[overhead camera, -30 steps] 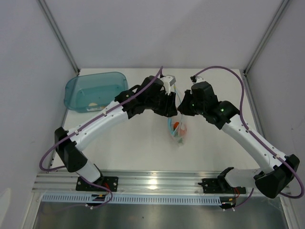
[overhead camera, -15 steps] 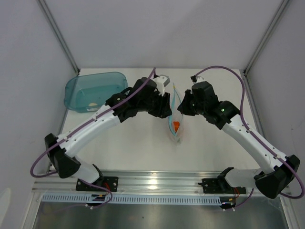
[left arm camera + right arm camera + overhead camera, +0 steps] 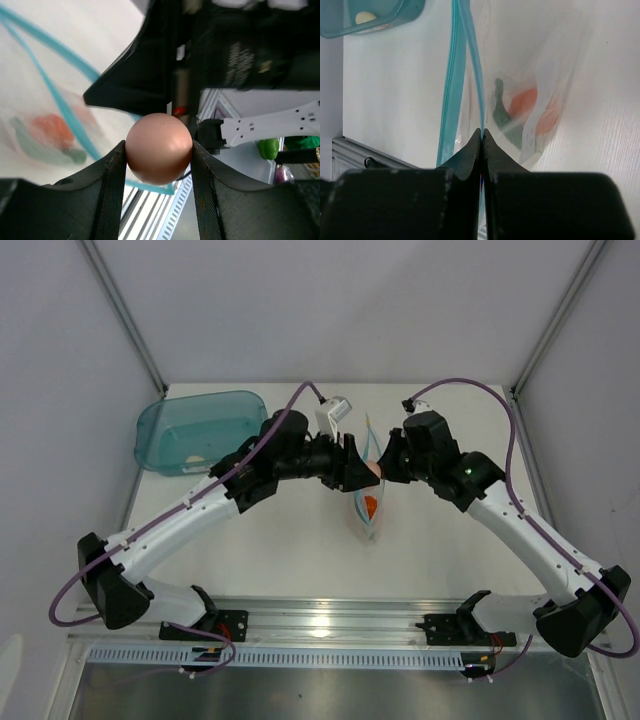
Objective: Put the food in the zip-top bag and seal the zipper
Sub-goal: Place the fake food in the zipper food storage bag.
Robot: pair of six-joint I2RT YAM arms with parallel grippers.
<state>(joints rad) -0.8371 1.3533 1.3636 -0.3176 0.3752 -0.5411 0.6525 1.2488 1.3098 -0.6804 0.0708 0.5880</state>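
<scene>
Egg [image 3: 159,148] sits clamped in my left gripper [image 3: 158,167]; my right gripper [image 3: 481,134] pinches the zipper [image 3: 451,95], with the orange fruit [image 3: 524,102] bagged at its seven o'clock.

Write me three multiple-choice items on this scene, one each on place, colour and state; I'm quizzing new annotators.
1. Where is the orange fruit? A in the tub; B in the bag; C in the left hand.
2. What colour is the tub? A teal; B red; C yellow.
3. How is the right hand? A wide open; B holding the egg; C shut on the zipper.
B: it shows through the clear bag. A: the tub's walls are teal. C: it pinches the zipper; the left hand holds the egg.
</scene>
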